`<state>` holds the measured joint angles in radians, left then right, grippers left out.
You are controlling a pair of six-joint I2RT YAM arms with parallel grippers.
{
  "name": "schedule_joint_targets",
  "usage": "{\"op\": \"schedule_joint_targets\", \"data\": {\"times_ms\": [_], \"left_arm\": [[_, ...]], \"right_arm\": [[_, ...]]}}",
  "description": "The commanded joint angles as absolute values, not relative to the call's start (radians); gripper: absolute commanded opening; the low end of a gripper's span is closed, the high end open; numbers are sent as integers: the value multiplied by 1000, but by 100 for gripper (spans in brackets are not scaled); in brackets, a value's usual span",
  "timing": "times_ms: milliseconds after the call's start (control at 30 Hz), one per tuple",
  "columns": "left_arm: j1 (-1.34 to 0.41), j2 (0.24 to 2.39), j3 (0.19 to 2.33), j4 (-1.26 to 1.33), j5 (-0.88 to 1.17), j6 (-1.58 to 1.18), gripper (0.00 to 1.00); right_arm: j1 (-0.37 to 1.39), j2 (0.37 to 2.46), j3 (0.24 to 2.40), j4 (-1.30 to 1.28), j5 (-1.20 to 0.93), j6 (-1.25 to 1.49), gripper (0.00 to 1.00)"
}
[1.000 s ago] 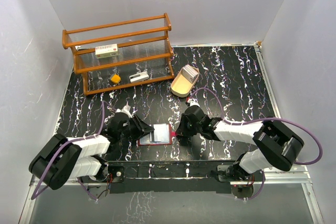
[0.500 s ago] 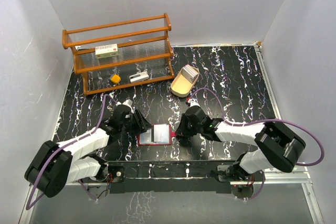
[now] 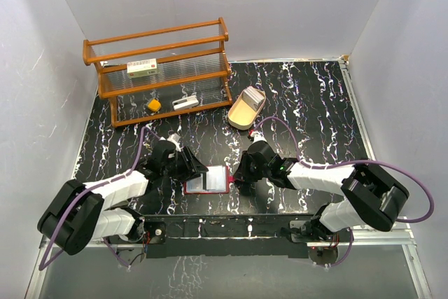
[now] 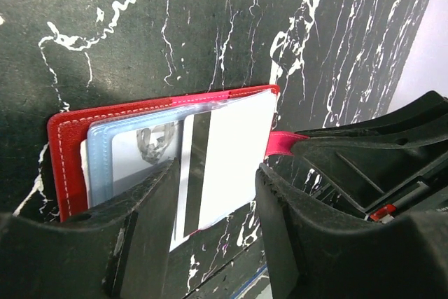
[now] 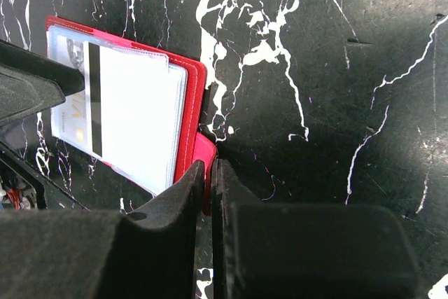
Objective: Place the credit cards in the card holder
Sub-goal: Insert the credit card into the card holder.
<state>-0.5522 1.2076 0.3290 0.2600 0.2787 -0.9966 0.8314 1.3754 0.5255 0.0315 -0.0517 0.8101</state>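
The card holder (image 3: 187, 187) lies open near the table's front edge, dark red with a clear inner pocket (image 4: 101, 152). A white credit card (image 4: 227, 145) with a black stripe lies on it, partly under the pocket film, also seen in the right wrist view (image 5: 136, 113). My left gripper (image 4: 217, 169) is open at the holder's left side. Its fingers (image 4: 150, 201) straddle the card's near edge with a gap on each side. My right gripper (image 5: 209, 167) is shut on the holder's red snap tab (image 5: 204, 150) at the right side.
A wooden rack (image 3: 161, 68) stands at the back left with a white red-labelled box (image 3: 142, 68) on its shelf. A yellow item (image 3: 154, 105) and a small white item (image 3: 185, 103) lie under it. A tan oval tray (image 3: 241, 113) holds pale flat pieces.
My left gripper has opened wider around the card's edge, which stays on the holder. The left gripper turned slightly in place. The right gripper kept its hold.
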Motion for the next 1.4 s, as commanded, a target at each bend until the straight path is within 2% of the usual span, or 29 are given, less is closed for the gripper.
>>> {"op": "schedule_joint_targets", "data": {"times_ms": [0, 533, 800, 1067, 1367], "left_arm": [[-558, 1229, 306, 295, 317, -1029, 47], [-618, 1284, 282, 498, 354, -1162, 46], [-644, 1285, 325, 466, 343, -1149, 47], [-644, 1205, 412, 161, 266, -1004, 53], [-638, 1059, 488, -196, 73, -870, 73]], "right_arm": [[839, 1373, 529, 95, -44, 797, 0], [838, 1383, 533, 103, -44, 795, 0], [839, 1375, 528, 106, -28, 796, 0], [839, 1349, 558, -2, 41, 746, 0], [839, 1314, 542, -9, 58, 745, 0]]}}
